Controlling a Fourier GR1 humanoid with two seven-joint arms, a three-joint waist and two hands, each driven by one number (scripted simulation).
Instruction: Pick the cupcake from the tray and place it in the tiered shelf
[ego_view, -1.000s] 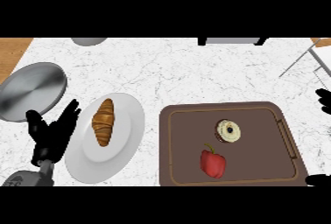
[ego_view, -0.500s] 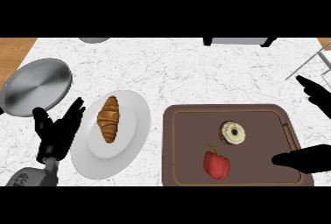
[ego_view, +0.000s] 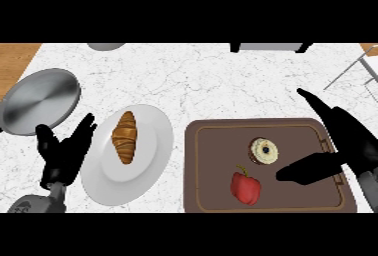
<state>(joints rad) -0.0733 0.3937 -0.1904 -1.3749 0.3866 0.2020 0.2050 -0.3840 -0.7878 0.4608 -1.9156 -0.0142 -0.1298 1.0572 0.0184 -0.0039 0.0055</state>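
Hovering over the tray (ego_view: 221, 131), the right hand (ego_view: 353, 150) spreads its fingers wide, empty; next it must lower and close round the cupcake (ego_view: 263, 151). The left hand (ego_view: 66, 152) rests open.

You get one view only, from the head, looking steeply down at the bench (ego_view: 221, 82) from close above. The left hand (ego_view: 63, 155) shows at the view's left, the right hand (ego_view: 348, 136) at its right. The far edge seems cut off at the top.
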